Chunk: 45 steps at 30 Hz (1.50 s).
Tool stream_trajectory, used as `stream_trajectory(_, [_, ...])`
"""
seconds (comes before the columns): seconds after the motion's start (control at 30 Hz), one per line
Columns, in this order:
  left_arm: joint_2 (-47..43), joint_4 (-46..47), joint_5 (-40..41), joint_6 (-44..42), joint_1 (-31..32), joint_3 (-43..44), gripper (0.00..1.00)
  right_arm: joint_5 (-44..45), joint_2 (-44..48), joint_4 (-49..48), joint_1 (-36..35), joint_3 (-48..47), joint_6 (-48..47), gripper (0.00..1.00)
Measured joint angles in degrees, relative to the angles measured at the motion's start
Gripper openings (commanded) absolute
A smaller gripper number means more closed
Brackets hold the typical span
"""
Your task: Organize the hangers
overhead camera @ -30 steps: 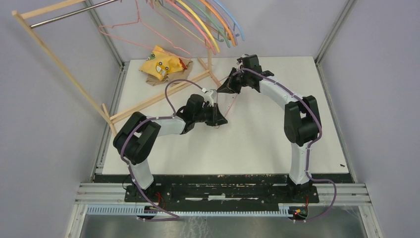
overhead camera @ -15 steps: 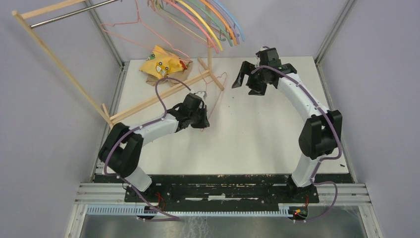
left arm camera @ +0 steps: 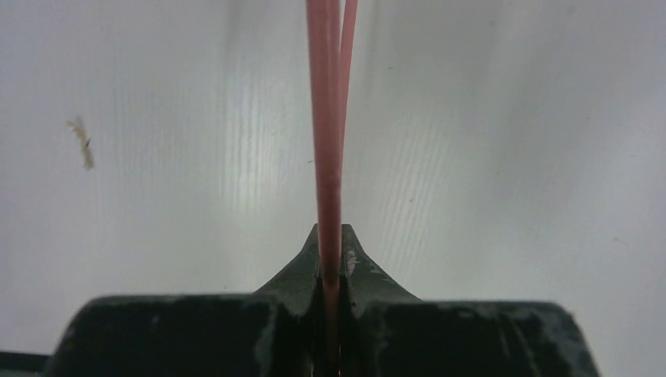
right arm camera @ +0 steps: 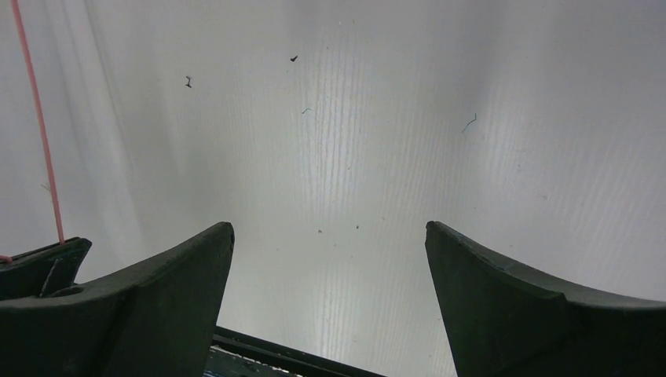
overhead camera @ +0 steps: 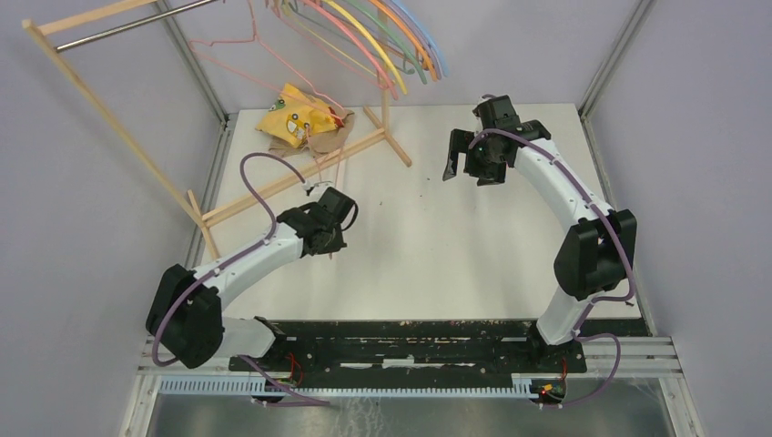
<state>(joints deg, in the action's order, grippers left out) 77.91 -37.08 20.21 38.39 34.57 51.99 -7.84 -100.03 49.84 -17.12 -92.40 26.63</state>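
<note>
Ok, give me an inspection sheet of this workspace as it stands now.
Surface: white table, a few dark specks.
Job's things: pink hanger clamped in the left claw; second pink hanger and coloured hangers hang up by the wooden rack.
Clutter: yellow cloth at the table's far-left corner, by the rack's foot.
Claws: left shut on the hanger; right claw open, holding nothing.
Cables: purple cables run along both arms; nothing seen snagged.
Surroundings: grey walls, metal frame posts.
</note>
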Motion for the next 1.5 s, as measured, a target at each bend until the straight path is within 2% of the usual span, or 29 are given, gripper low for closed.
stream_trajectory(0.23, [-12.92,-11.32,13.03,11.54,-0.11,-3.1,0.03,-0.09,0.0,-0.17,0.0,0.42,-0.98,1.0])
stream_trajectory(0.37, [-15.89,-17.79,23.21,14.95,-0.15,1.99,0.03,-0.13,0.0,-0.09,0.0,0.7,-1.22,1.0])
stream_trajectory(0.57, [-13.09,-19.61,34.21,14.75,-0.42,13.07,0.03,-0.24,0.0,-0.09,0.0,0.7,-1.55,1.0])
stream_trajectory(0.73, [-11.39,-15.87,39.67,7.5,-2.82,15.78,0.03,-0.24,0.0,-0.04,0.0,0.7,-1.92,1.0])
stream_trajectory(1.07, [-6.97,-0.79,39.23,-9.81,-14.38,20.55,0.03,-0.2,-0.2,0.02,0.0,0.68,-2.56,1.0])
stream_trajectory(1.3, [-3.06,6.1,37.11,-15.43,-16.65,27.26,0.03,-0.02,-0.98,0.39,0.0,-0.9,-2.89,1.0])
stream_trajectory(1.5, [1.6,7.72,33.38,-16.39,-18.97,31.41,0.03,0.0,-1.4,0.46,0.0,-1.31,-2.95,1.0])
